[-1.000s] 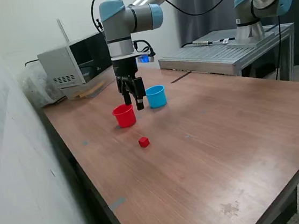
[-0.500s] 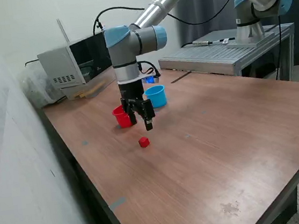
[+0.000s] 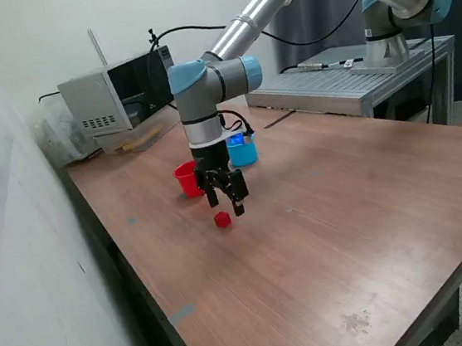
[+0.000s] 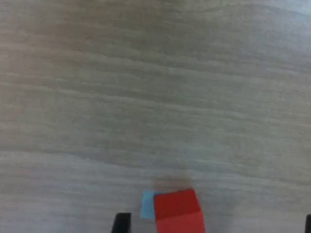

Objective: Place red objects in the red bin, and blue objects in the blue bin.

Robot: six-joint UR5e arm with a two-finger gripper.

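Observation:
One small red cube [image 3: 222, 219] lies on the wooden table [image 3: 346, 227], in front of the red cup [image 3: 186, 179]. The light-blue cup [image 3: 245, 152] stands behind the arm, partly hidden by it. My gripper [image 3: 225, 204] is open and empty. It hangs just above the red cube, slightly towards the exterior view's right. In the wrist view the red cube [image 4: 178, 212] lies near one dark fingertip [image 4: 121, 223], beside a small light-blue mark [image 4: 146, 204] on the wood. No blue cubes and no second red cube show. The cups' insides are hidden.
A grey box-like device [image 3: 113, 94] stands at the table's back on the exterior view's left. A metal platform [image 3: 346, 80] carries the arm's base at the back right. A wall runs along the exterior view's left.
The gripper has moved almost straight down to just above the red cube. The cube and the cups have not moved.

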